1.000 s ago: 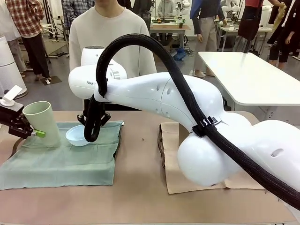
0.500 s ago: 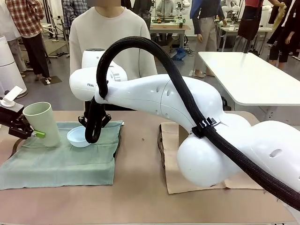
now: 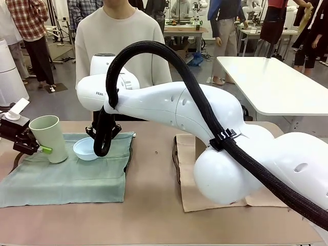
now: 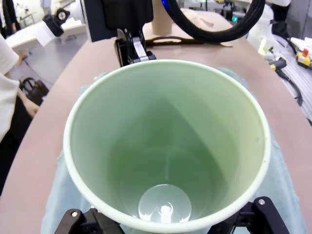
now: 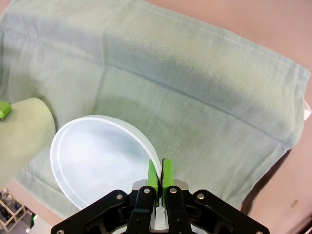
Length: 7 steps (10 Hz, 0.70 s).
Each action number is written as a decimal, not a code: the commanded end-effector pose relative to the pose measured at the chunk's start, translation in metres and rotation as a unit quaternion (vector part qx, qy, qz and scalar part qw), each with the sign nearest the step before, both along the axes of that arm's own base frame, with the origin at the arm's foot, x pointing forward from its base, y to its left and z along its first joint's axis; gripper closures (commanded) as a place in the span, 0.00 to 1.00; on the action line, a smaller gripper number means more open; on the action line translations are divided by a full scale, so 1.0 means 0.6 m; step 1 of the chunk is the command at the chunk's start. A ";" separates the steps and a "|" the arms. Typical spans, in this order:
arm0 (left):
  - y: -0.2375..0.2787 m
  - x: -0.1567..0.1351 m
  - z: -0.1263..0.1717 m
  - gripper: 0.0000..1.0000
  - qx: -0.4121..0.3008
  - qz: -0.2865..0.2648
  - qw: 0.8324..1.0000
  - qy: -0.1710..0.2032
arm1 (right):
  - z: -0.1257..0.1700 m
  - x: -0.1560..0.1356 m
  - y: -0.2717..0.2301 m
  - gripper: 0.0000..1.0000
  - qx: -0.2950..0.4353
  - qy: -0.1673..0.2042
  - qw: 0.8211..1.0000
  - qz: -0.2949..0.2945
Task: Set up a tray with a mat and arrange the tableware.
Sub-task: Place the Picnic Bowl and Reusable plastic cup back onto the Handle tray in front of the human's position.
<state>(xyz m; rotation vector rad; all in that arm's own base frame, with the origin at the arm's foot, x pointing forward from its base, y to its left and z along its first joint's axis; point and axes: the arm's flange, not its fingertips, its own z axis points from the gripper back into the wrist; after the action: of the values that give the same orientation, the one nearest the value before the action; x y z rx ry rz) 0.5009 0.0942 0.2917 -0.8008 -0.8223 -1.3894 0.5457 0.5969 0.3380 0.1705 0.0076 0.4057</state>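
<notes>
Since a second ago the pale green tumbler has tipped back a little from its lean and its top has shifted a bit toward the robot's right, while the light blue bowl has barely budged.

Nearest to the front camera is the big white right arm, reaching across the middle to the green mat. Its right gripper has its green pads pinched tight on the near rim of the bowl, one pad inside, one outside. The bowl sits low on the mat, though I can't tell if it's resting or just lifted.

Just beside it on the robot's left, the left gripper has its jaws spread wide around the tumbler's wall, holding it over the mat's far left corner. So the relation that matters: tumbler and bowl are close neighbours, tumbler left, bowl right, tumbler's long axis tilted, its top leaning left. I'd guess the next move is setting both down without bumping each other.

The right wrist view shows the rim pinch, which the front view hides behind the cable. The left wrist view looks straight down into the empty tumbler, with the other gripper just beyond its rim.

Further back, a tan mat lies under the arm, and a person stands at the far side.
</notes>
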 end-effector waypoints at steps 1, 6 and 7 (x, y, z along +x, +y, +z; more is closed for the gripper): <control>-0.001 0.012 -0.005 0.15 0.011 -0.001 1.000 -0.006 | -0.024 0.013 0.002 0.96 0.000 -0.010 1.000 0.003; 0.004 0.008 0.006 0.00 0.012 0.010 1.000 0.008 | 0.002 -0.004 -0.002 0.16 -0.029 -0.002 1.000 0.010; 0.008 0.006 0.010 0.00 0.010 0.011 1.000 0.011 | 0.017 -0.013 -0.003 0.05 -0.041 -0.003 0.999 0.012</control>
<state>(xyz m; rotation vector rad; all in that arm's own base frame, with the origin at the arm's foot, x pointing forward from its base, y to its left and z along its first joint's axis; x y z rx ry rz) 0.5048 0.0953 0.2902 -0.7892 -0.8125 -1.3809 0.5425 0.5950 0.3327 0.1336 0.0274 0.4140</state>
